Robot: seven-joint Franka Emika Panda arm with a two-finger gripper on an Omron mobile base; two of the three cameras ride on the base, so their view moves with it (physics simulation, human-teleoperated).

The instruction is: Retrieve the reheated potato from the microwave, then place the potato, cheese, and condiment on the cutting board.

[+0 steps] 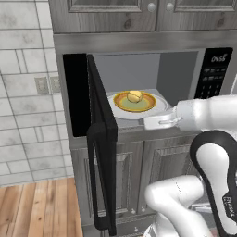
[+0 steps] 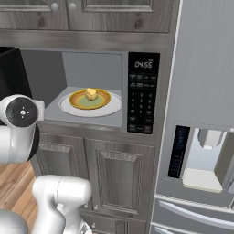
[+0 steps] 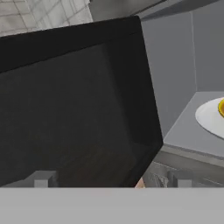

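Note:
The microwave stands open, its black door swung out to the left. Inside, the pale-yellow potato rests on a yellow plate on the white turntable. My gripper is open with nothing between its fingers. It sits just in front of the cavity's lower left corner, facing the door's inner face. The turntable's edge shows at the right of the hand view. The cheese, the condiment and the cutting board are out of view.
Grey cabinet doors run below the microwave and more cabinets above it. A fridge with a dispenser stands to the right. A tiled wall and wooden floor lie to the left of the open door.

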